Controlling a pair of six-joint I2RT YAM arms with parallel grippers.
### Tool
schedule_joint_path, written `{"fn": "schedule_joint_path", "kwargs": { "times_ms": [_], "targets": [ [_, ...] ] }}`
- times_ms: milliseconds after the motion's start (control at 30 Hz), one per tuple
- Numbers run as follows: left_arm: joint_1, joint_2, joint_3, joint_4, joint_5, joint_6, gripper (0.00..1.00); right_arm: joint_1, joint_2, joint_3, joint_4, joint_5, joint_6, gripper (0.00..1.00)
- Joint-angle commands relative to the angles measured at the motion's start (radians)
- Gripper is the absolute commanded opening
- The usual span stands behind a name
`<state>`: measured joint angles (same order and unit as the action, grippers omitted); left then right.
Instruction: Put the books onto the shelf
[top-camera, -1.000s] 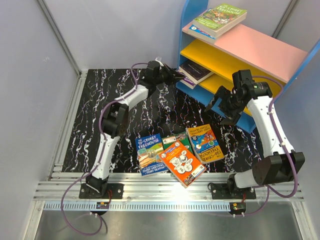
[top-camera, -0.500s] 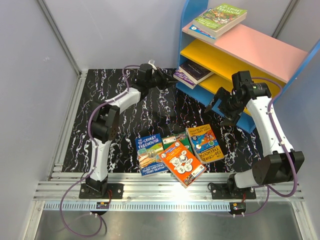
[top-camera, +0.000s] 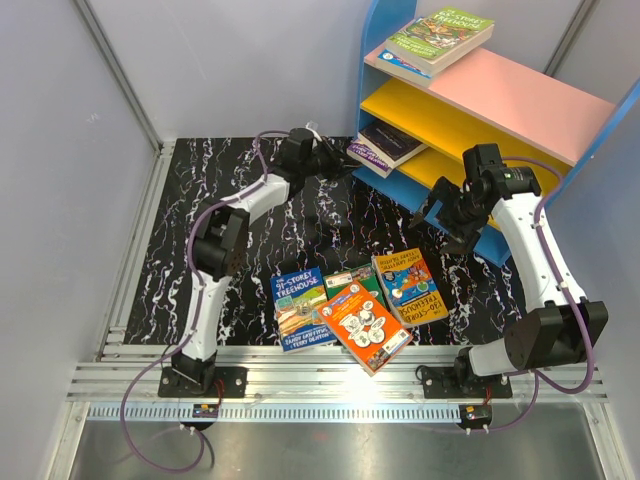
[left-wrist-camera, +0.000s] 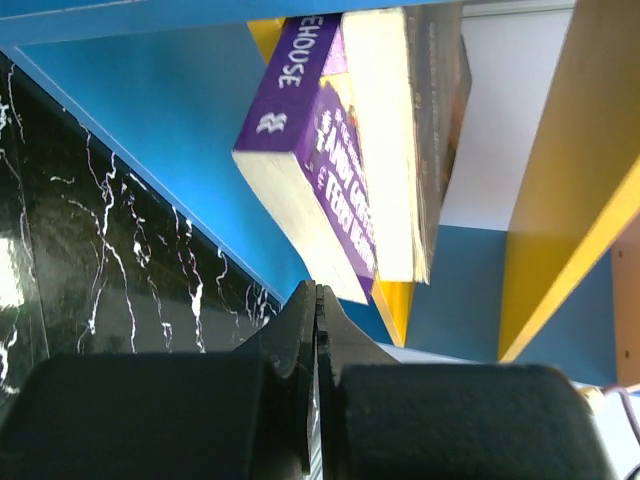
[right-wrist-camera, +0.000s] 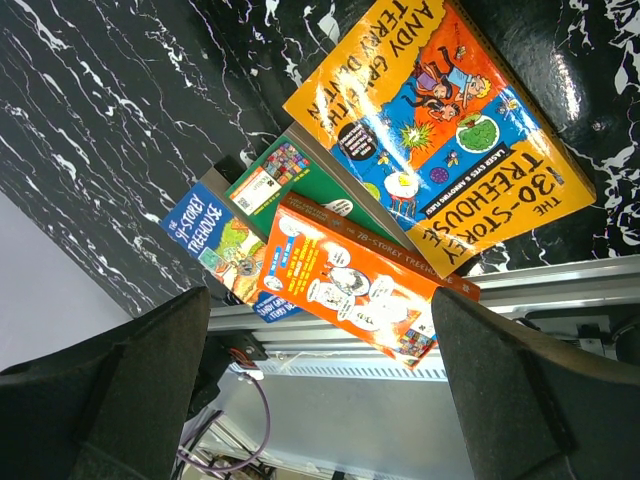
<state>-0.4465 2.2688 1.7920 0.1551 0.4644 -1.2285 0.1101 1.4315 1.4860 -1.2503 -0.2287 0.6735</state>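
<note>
**Books (top-camera: 355, 305) beneath one pincer, ahead of the other**

Left arm reaches far forward. The left pincer (top-camera: 330, 160) is closed and empty, with the purple book (left-wrist-camera: 310, 130) on the shelf (top-camera: 500, 95) just ahead. Right arm arches, and the right pincer (top-camera: 440, 222), spread wide, hovers above four books on the table (top-camera: 200, 200).

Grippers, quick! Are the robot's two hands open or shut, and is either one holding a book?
Left gripper: shut, holding nothing, right by the purple book on the shelf.
Right gripper: open, holding nothing.
</note>
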Motion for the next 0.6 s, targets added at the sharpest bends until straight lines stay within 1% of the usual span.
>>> {"fn": "schedule_joint_path", "kwargs": {
  "times_ms": [0, 167, 333, 433, 567],
  "targets": [
    [-0.014, 0.047, 0.090, 0.009, -0.009, 0.015, 0.00, -0.010, -0.023, 0.008, 0.003, 0.011, -0.022, 1.00],
    [-0.015, 0.136, 0.191, 0.001, -0.016, -0.005, 0.00, -0.016, -0.014, 0.023, -0.017, 0.026, -0.028, 1.00],
    [-0.011, 0.208, 0.342, -0.020, -0.032, -0.034, 0.00, -0.020, -0.008, 0.037, -0.028, 0.034, -0.028, 1.00],
    [-0.006, 0.247, 0.401, -0.023, -0.041, -0.057, 0.00, -0.021, 0.000, 0.037, -0.026, 0.035, -0.025, 1.00],
    [0.011, 0.273, 0.438, -0.023, -0.038, -0.075, 0.00, -0.023, 0.004, 0.031, -0.020, 0.032, -0.017, 1.00]
  ]
}}
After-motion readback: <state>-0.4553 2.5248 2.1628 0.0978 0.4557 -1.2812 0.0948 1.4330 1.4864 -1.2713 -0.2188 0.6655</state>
